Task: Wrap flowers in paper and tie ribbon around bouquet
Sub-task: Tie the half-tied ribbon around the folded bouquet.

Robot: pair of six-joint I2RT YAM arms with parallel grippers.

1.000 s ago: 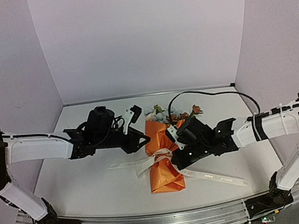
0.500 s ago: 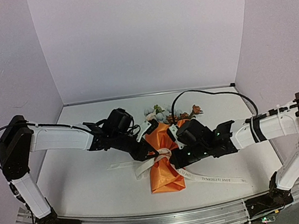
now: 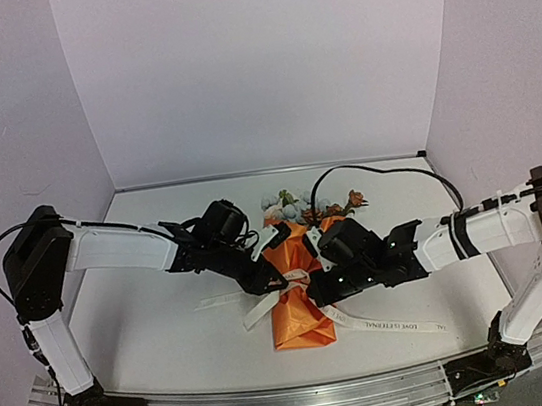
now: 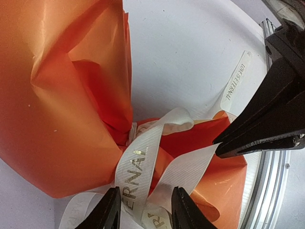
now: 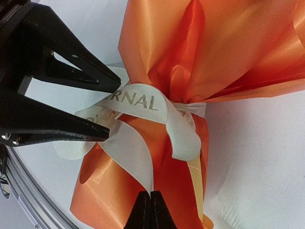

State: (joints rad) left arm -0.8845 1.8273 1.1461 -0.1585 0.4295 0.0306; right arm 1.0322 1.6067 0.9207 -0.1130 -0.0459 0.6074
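On the white table (image 3: 158, 330), in the middle between the two arms, the bouquet (image 3: 301, 320) lies on its side with its stem end toward the near edge. The paper (image 4: 52, 109) is glossy bright orange, creased and folded. It is broad at the foot, pinched to a narrow waist, then flares open again toward the far side. Around that waist runs the ribbon (image 5: 143, 102), cream-white with a ribbed weave and gold lettering, bunched into loose loops. One flat tail trails over the table toward the near right, another to the left. The right gripper (image 5: 150, 193) has its fingers pressed together on a strand that leads down from the knot. Facing it from the other side, the left gripper (image 4: 147, 190) stands with its jaws apart and a lettered loop of ribbon passing between them; whether the pads press on it I cannot tell. At the far end of the cone, the flowers (image 3: 289, 200) show pale blue, cream and orange-pink heads.
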